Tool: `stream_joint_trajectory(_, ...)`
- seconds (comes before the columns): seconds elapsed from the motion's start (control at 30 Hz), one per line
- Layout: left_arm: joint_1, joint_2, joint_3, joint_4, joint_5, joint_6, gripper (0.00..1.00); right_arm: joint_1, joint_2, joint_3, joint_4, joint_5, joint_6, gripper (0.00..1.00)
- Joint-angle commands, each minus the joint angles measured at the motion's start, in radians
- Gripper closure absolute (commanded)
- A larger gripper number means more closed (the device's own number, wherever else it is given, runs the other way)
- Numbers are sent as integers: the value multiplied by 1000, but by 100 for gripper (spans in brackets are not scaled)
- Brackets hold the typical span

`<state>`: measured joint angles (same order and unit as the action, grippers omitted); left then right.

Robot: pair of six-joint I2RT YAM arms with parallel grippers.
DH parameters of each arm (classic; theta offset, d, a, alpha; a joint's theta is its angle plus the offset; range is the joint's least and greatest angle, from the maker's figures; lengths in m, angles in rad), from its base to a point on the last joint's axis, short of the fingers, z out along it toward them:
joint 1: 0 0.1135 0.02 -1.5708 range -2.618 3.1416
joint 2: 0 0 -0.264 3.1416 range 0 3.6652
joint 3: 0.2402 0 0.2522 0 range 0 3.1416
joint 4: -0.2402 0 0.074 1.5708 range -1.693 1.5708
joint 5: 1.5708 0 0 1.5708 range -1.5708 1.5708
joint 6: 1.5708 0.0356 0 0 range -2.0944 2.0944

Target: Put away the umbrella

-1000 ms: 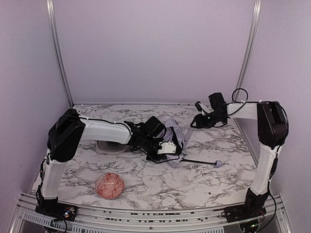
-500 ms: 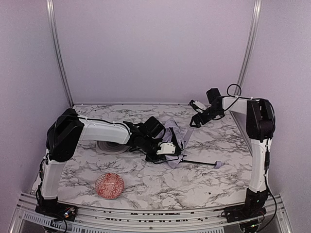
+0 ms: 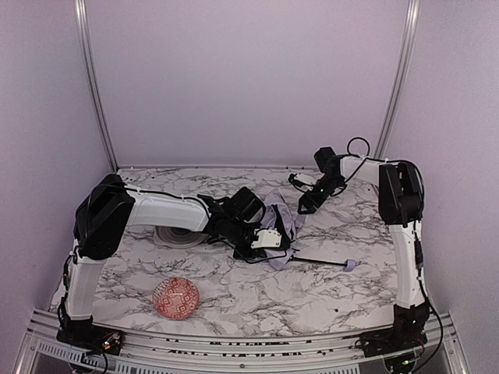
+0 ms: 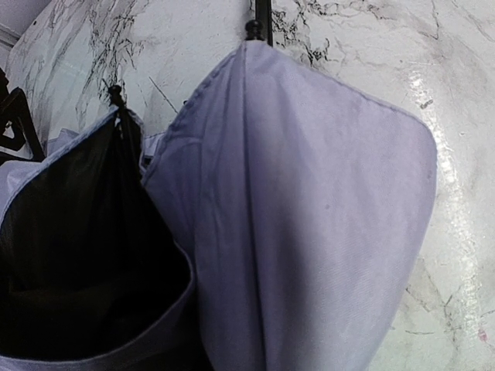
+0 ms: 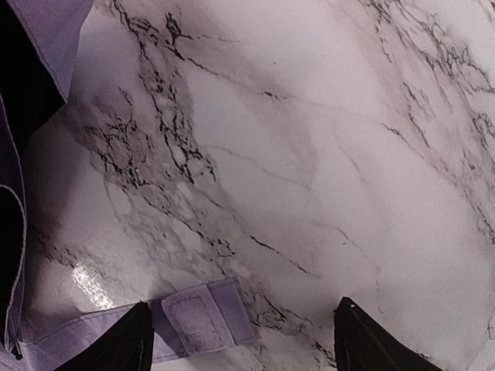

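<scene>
While the left tool (image 3: 267, 238) has not shifted from the left flank of the umbrella (image 3: 279, 216) over the past second, the right arm has dropped and turned just off its far right edge, and its jaws have spread. Judgement: a second hold is being prepared, so gathering and strapping have not begun and the task is at an early stage.

Umbrella: lies collapsed but loose on the desk (image 3: 257, 300). The canopy is crumpled, and the black shaft (image 3: 316, 259) runs out to the right, ending in the knob handle (image 3: 351, 265). A red bowl (image 3: 176, 298) stands well to its near left, apart from it.

Left tool: pressed into the canopy. Its wrist view is filled with lavender fabric and a dark fold, with no fingers in sight. Whether it is clenched on the fabric cannot be told.

Right tool (image 5: 244, 309): released, fingers (image 5: 131, 344) wide apart, nothing held. It is down at the desk beside the canopy's edge. The umbrella's closing strap (image 5: 203, 318) lies flat between the fingertips, untouched as far as can be seen.
</scene>
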<state>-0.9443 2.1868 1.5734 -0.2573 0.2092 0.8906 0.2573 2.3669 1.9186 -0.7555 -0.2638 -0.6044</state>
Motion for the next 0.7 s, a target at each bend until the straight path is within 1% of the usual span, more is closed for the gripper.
stream_joint_trajectory(0.0,-7,10,-12,-103,24,-1,100,13,39,-9,-160,18,-20,23)
stream_joint_trajectory(0.13,-7,16,-10,-104,22,4,100,17,13,-7,-161,34,-20,23)
stream_joint_trajectory(0.27,-7,15,-10,-103,11,7,100,30,-2,-2,-172,76,-11,31)
stream_joint_trajectory(0.33,-6,13,-13,-105,6,6,100,35,-12,-16,-179,91,6,32)
stream_joint_trajectory(0.47,-7,16,-13,-105,7,8,100,33,-86,-40,-98,94,36,24)
stream_joint_trajectory(0.6,-7,18,-13,-105,4,10,100,31,-125,56,-89,118,57,19)
stream_joint_trajectory(0.67,-7,17,-14,-105,5,7,100,32,-128,77,-105,127,56,15)
